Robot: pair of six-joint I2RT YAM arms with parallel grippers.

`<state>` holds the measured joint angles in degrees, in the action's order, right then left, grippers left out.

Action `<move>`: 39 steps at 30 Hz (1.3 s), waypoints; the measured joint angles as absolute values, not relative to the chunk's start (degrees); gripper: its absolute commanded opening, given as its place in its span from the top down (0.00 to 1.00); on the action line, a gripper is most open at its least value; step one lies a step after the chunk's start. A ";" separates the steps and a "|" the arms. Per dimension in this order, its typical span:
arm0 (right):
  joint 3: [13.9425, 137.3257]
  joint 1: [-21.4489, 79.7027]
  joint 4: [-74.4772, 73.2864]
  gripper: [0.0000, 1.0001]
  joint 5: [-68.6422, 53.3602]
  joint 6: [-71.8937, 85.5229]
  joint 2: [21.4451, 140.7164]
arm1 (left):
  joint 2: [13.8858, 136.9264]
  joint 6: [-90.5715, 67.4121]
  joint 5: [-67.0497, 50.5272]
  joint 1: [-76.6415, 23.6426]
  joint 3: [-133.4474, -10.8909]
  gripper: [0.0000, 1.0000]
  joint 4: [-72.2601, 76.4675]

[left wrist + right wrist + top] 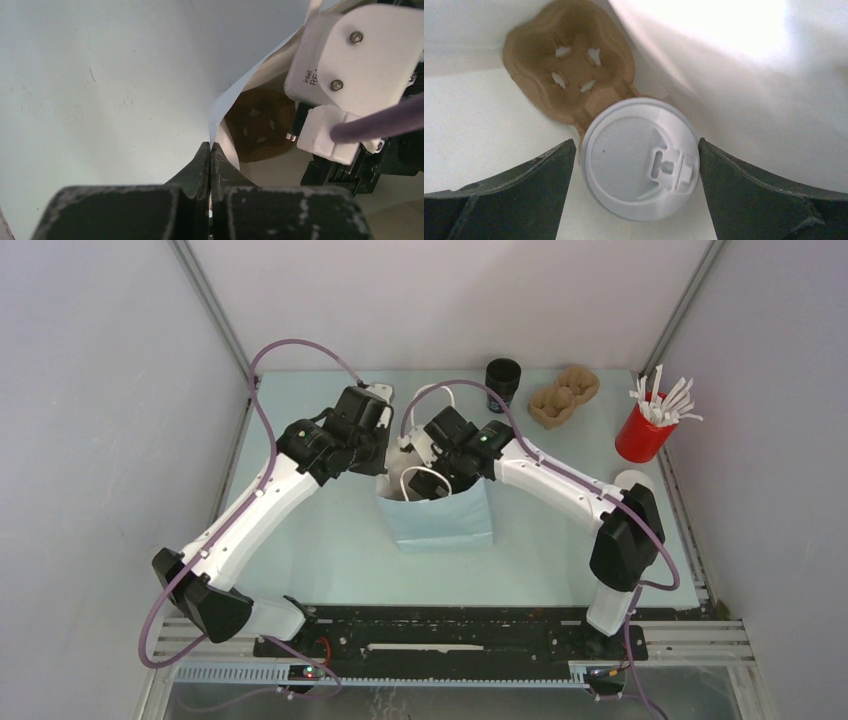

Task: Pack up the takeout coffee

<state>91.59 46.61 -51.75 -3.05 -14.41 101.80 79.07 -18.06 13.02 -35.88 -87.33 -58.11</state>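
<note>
1. Mid-desk (330,540), the blue bag (445,520) stands upright with its mouth open, and both arms meet over it.
2. Left tool (210,147): clamped tight, fingers pressed together with the bag's paper rim pinched between them, on the bag's left side.
3. Right tool (636,145): down inside the bag, jaws spread wide, one dark finger (524,185) on each side of the lid.
4. There's the coffee (640,157), inside the bag and upright, white domed lid facing up, sip tab showing. The cup body is hidden beneath the lid.
5. A sliver of bag floor shows between the lid and one finger. The other fingertip looks just beside the rim; whether it touches, I can't tell.
6. Under the coffee lies a brown carrier (569,65), flat on the bag floor. The lid covers one end of it, while the other well sits bare, its cut flaps showing. Whether the cup sits in a well is hidden.
7. Far side of the desk, behind the bag: a lidless black cup (503,380), upright.
8. Just right of it, a second brown tray (563,397) lies at an angle.
9. Far right: a red cup (640,435), white sticks (668,400) fanning out of its top.
10. Near the red cup, a white disc (630,480) lies flat on the desk, partly behind the right arm.
</note>
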 measured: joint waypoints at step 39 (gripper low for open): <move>111.09 49.65 -66.57 0.00 9.50 8.12 91.29 | 78.22 -19.51 13.08 -38.35 -87.66 1.00 -53.36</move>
